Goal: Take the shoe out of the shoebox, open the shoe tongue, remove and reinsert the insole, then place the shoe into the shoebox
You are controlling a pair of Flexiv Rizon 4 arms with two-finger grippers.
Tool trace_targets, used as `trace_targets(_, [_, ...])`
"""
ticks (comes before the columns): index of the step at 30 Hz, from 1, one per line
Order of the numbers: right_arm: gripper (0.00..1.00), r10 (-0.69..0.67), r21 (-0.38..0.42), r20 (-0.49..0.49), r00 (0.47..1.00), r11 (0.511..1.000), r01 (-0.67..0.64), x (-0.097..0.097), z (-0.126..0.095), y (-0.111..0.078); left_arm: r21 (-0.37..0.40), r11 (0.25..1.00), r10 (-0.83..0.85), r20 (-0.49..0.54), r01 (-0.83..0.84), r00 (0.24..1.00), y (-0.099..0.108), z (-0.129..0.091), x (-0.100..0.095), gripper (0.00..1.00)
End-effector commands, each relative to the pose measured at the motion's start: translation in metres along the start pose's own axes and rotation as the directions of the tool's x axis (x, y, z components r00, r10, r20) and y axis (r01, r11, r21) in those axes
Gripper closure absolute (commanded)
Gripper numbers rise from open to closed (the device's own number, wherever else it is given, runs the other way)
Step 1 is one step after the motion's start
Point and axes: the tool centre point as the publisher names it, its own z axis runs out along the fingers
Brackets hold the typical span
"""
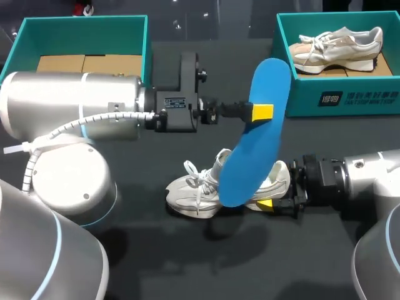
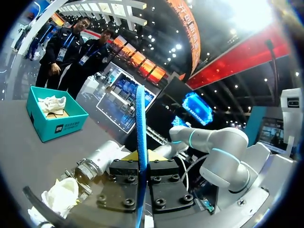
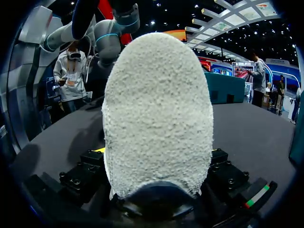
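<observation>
Head view showed the remove-and-reinsert step in hand, as I judged it: the blue insole (image 1: 250,147) was out of the shoe (image 1: 197,190) and held up in the air above it, slanting down so that its lower end hung in front of the shoe's heel half. The left gripper (image 1: 257,112) was clamped on the insole near its upper end, and the left wrist view confirmed this, with the insole standing edge-on between the two closed fingers. The shoe lay on the dark table (image 1: 187,262), toe and laces pointing toward the left arm's side. The right gripper (image 1: 272,201) gripped it at the heel; in the right wrist view the fuzzy heel filled the space between the fingers, which pressed it from both sides. A teal shoebox (image 1: 340,100) with a second shoe inside stood at the far right, and another teal box (image 1: 84,22) holding only cardboard stood at the far left. Next, I reckoned, the insole's lower end needed steering into the shoe's opening while the right gripper held the heel steady, then sliding toward the toe.
</observation>
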Motion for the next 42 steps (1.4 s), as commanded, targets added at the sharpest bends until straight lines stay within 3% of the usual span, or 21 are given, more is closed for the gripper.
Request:
trace_targets(1, [1.00,0.000,0.002,0.002,1.000,1.000,0.000,0.002,0.001,-0.001,0.029,1.000,-0.002,-0.026,0.003,1.000,0.003,-0.035,0.001,1.00])
trace_targets(19, [1.00,0.000,0.002,0.002,1.000,1.000,0.000,0.002,0.001,-0.001,0.029,1.000,0.014,-0.029,-0.013,0.999,0.005,-0.063,0.007,1.00])
trace_targets(34, [1.00,-0.002,0.021,0.004,1.000,1.000,0.002,0.002,0.001,-0.001,0.042,0.999,0.011,-0.041,-0.009,0.999,0.004,-0.063,0.010,1.00])
trace_targets(35, [0.92,-0.002,0.030,0.007,1.000,1.000,0.002,0.002,0.001,-0.001,0.042,0.999,0.011,-0.041,-0.009,0.999,0.004,-0.063,0.010,1.00])
trace_targets(36, [0.68,-0.001,0.038,0.005,1.000,0.999,0.001,0.002,0.001,-0.001,0.042,0.999,0.011,-0.041,-0.009,0.999,0.004,-0.063,0.010,1.00])
trace_targets(37, [0.51,0.001,0.053,0.002,1.000,0.999,-0.001,0.002,0.001,-0.001,0.042,0.999,0.011,-0.041,-0.009,0.999,0.004,-0.063,0.010,1.00])
trace_targets(38, [0.00,0.006,0.070,0.008,1.000,0.998,-0.007,0.003,0.001,-0.002,0.042,0.999,0.011,-0.041,-0.009,0.999,0.004,-0.063,0.010,1.00])
trace_targets(42, [0.00,0.005,0.114,0.003,1.000,0.993,-0.006,0.003,-0.004,-0.001,0.042,0.999,0.011,-0.041,-0.009,0.999,0.004,-0.063,0.010,1.00])
